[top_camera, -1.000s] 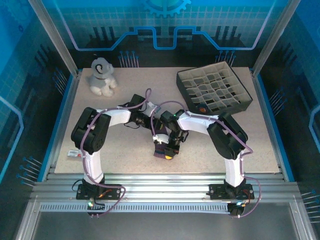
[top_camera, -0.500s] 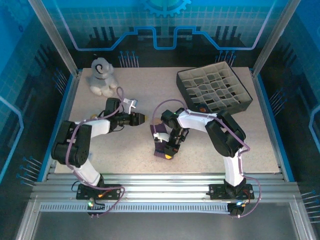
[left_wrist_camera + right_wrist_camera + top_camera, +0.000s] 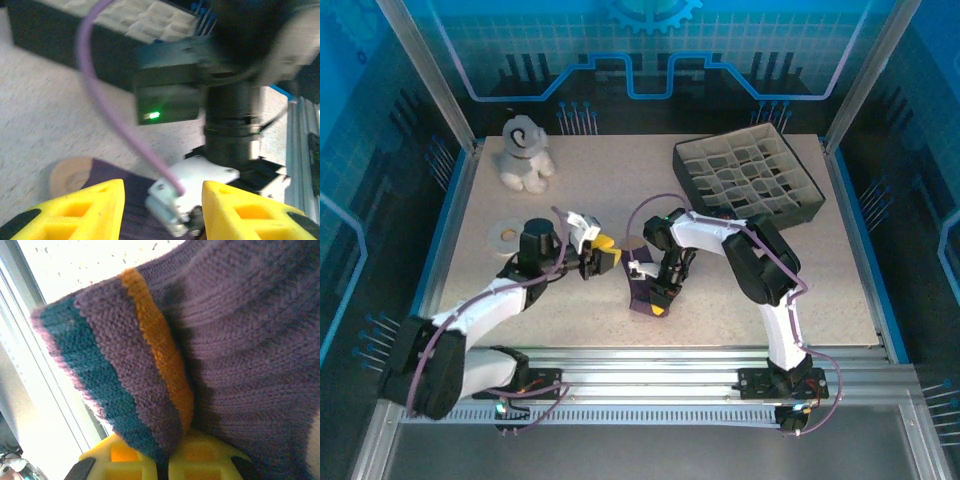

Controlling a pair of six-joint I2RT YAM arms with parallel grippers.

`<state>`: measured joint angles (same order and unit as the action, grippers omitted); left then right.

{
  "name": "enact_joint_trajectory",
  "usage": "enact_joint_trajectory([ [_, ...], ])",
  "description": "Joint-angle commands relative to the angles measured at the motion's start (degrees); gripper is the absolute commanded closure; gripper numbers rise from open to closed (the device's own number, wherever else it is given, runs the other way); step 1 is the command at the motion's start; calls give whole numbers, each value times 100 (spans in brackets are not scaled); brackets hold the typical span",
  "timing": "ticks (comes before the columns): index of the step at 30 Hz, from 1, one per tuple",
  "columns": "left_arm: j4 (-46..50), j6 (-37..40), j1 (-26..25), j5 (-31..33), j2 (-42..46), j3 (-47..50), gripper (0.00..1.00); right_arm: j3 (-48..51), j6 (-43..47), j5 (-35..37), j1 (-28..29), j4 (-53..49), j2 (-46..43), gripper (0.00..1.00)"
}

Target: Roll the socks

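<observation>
A speckled beige table (image 3: pixel 600 170) sits inside a blue-lit enclosure with aluminium rails along its near edge. At far left sits a grey plush toy (image 3: pixel 525 155), and nearer the bases lies a flat pale ring (image 3: pixel 496 237).

The left gripper (image 3: pixel 607 256) hangs just left of centre. Its yellow fingers stand apart and hold nothing. In its wrist view the open jaws (image 3: pixel 162 215) face the socks (image 3: pixel 132 210).

The socks (image 3: pixel 642 297) lie at the table's middle as one dark purple bundle. They are just right of the left gripper and slightly nearer the bases. The long axis appears to run from a tan end on the far side to the banded cuffs on the near side.

The right gripper (image 3: pixel 658 308) is pinched closed on the cuff end. In its wrist view the teal and orange bands of the socks (image 3: pixel 240 340) are squeezed between its fingers (image 3: pixel 167 460). The right arm is therefore the nearer one. The left must reach rightward across the bundle's axis to help.

A black compartment tray (image 3: pixel 790 216) stands at far right, well apart.
</observation>
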<state>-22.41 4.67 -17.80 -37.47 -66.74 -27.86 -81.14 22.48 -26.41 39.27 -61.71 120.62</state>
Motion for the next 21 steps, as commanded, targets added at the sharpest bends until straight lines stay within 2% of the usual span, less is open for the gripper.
enact_joint_trajectory([
  [1,620,1412,-677,726,785,237,57,152,-9,1279,-173,93,484,100],
  [7,1412,2569,-2182,2265,1868,684,56,160,50,1279,-261,37,541,100],
  [12,2026,3321,-3101,3003,1453,661,53,103,57,1290,-285,39,598,100],
  [15,1916,3603,-3299,3191,892,552,51,75,64,1296,-283,38,611,100],
  [21,975,3839,-3279,3319,-221,397,44,55,76,1339,-286,27,579,100],
])
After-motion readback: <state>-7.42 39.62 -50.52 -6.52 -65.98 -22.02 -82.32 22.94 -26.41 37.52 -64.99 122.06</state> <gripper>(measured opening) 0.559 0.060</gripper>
